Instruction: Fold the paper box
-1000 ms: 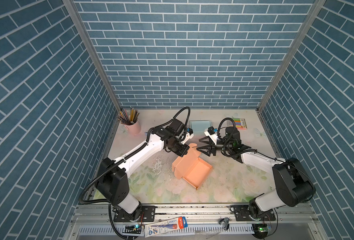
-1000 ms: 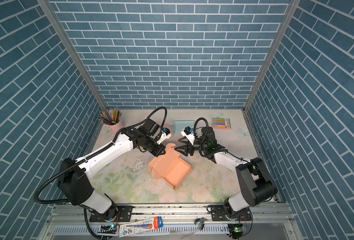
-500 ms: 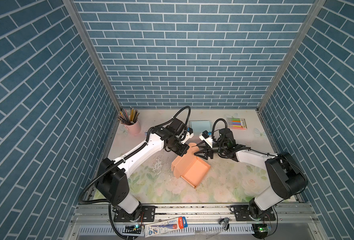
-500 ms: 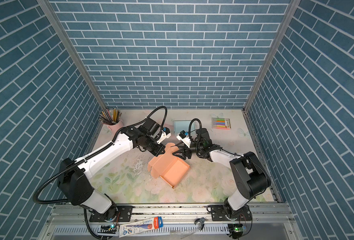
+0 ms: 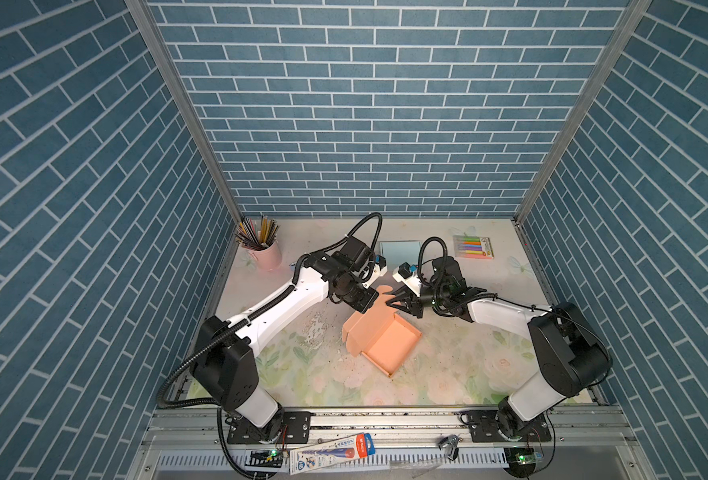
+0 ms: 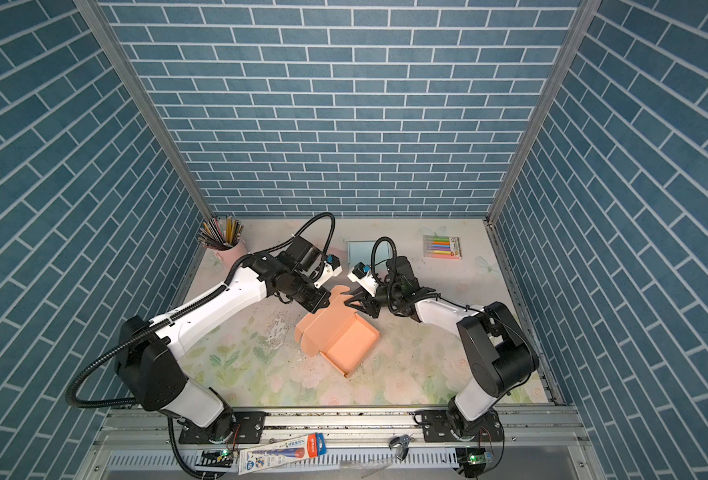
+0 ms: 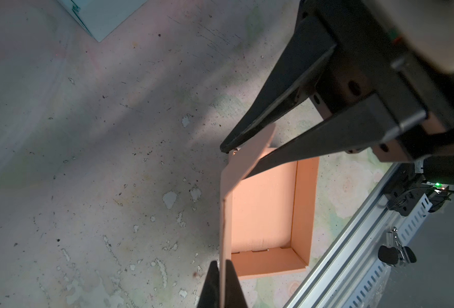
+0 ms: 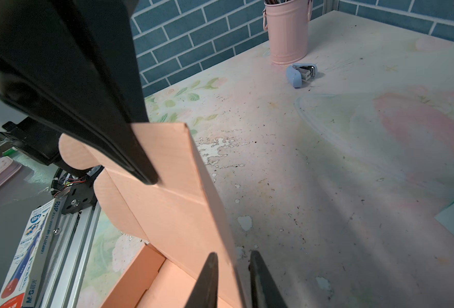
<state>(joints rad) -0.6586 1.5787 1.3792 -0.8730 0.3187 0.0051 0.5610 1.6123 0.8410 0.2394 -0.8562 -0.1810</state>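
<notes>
On the scuffed floral table (image 5: 468,365) sits a rectangular peach cardboard box (image 5: 389,338).

Only a narrow strip of open table (image 5: 468,365) in front of the box (image 5: 389,345); behind it, left arm (image 5: 285,303) and right arm (image 5: 502,316) crowd the flap (image 5: 368,320), pencil cup (image 5: 267,255) and marker pack (image 5: 473,246) further back.

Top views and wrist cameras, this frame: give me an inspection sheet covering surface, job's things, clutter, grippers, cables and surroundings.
Surface: floral table, print chipped near the middle.
Job's things: orange paper box, tray formed, lid flap standing upright.
Clutter: pencil cup, marker pack, blue sheet, stapler; pencil packet on the front rail.
Grippers: left gripper shut on the lid flap; right gripper fingers straddle its other end, gap visible.
Cables: black hoses loop above both wrists, clear of the box.
Surroundings: blue brick walls on three sides.
</notes>
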